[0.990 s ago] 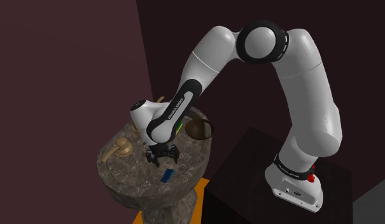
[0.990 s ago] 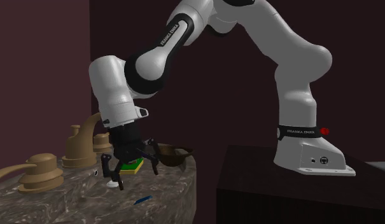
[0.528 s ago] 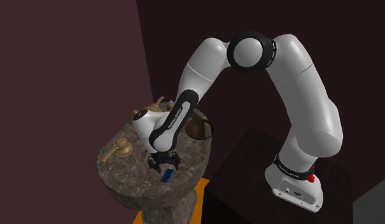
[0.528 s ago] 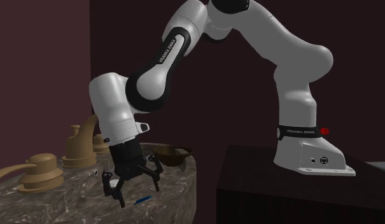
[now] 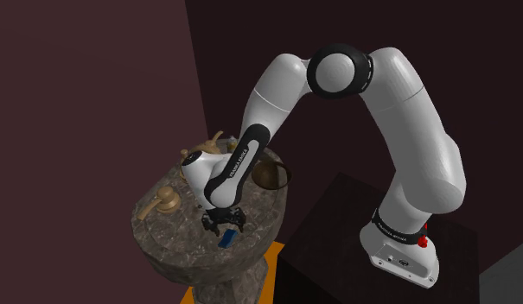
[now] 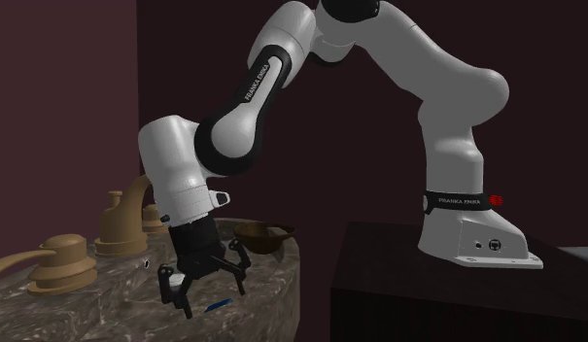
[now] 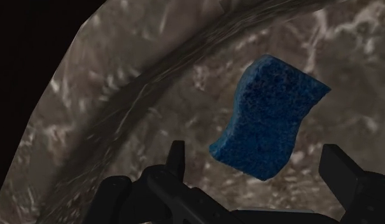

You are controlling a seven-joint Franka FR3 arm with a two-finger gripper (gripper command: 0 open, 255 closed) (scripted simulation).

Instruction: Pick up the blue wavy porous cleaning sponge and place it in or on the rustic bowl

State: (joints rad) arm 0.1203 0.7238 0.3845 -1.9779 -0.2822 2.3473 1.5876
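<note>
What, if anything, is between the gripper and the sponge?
Nothing visible. The gripper hangs just above the sponge, its open fingers on either side without touching it. The sponge lies on the counter.

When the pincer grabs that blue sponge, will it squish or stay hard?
Probably squish: the blue sponge looks full of tiny holes, so it should give when the open pincer closes on it. Being thin and porous, it is likely light. It lies flat on the stone counter, so it should not roll, though a nudge might slide it.
</note>
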